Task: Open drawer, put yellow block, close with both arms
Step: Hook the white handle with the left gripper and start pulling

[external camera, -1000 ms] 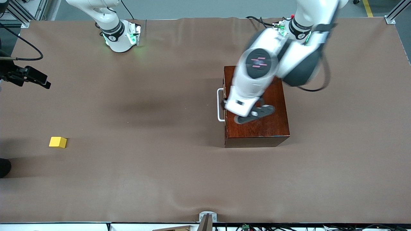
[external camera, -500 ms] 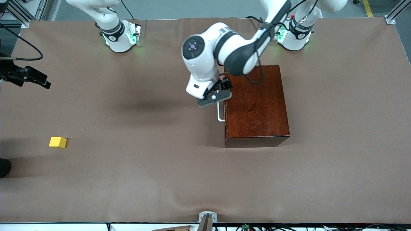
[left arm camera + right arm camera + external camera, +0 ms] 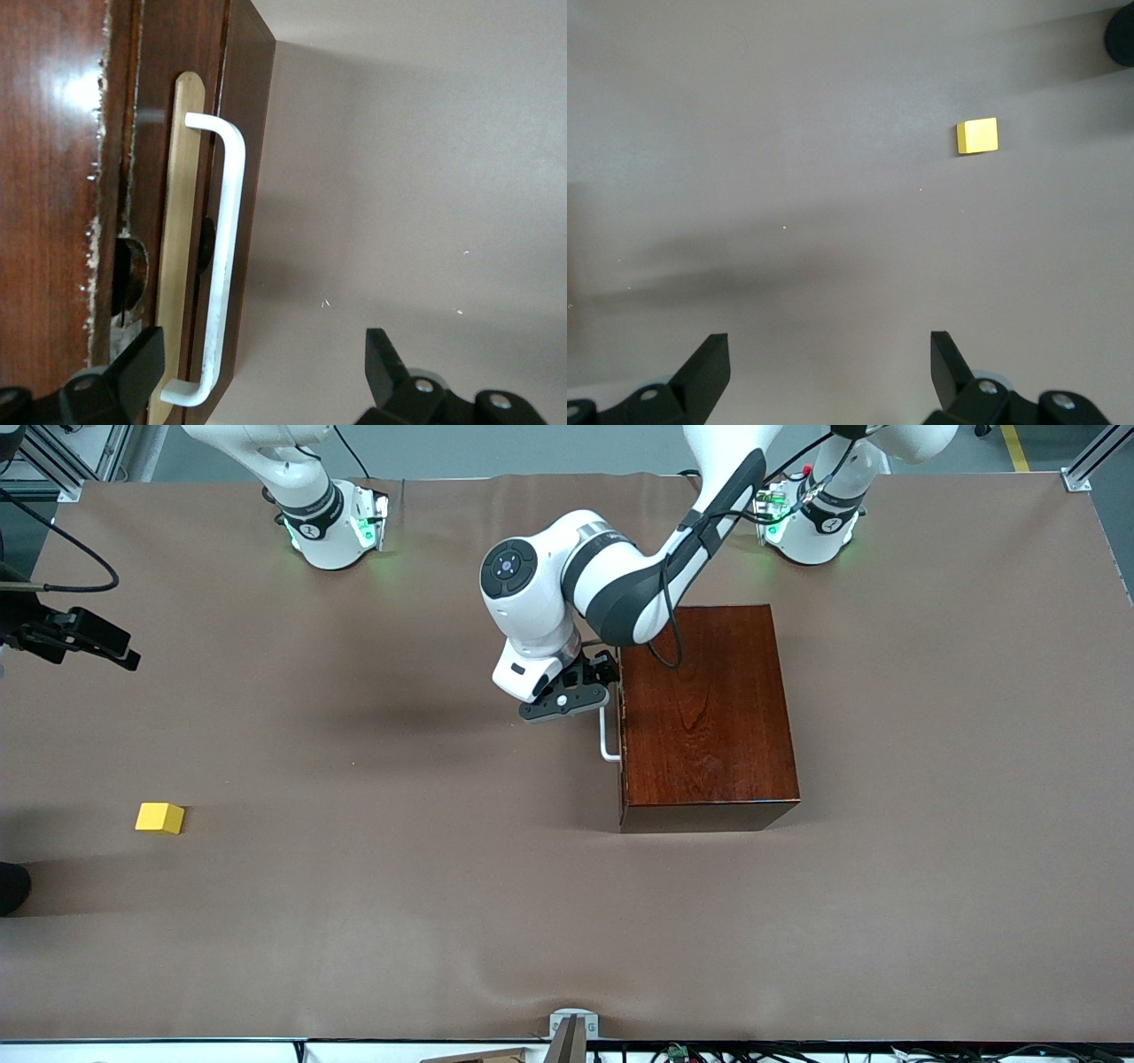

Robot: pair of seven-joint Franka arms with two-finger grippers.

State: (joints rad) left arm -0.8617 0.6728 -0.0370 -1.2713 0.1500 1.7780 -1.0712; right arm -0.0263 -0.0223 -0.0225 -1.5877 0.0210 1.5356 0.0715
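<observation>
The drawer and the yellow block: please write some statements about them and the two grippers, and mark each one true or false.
1. The drawer is shut in the wooden box. True.
2. The yellow block lies inside the drawer. False: it lies on the table, toward the right arm's end.
3. The left gripper is open, beside the white handle. True.
4. The left gripper grips the handle. False: its fingers are spread and hold nothing.
5. The right gripper holds the yellow block. False: it is open and empty, above the table.
</observation>
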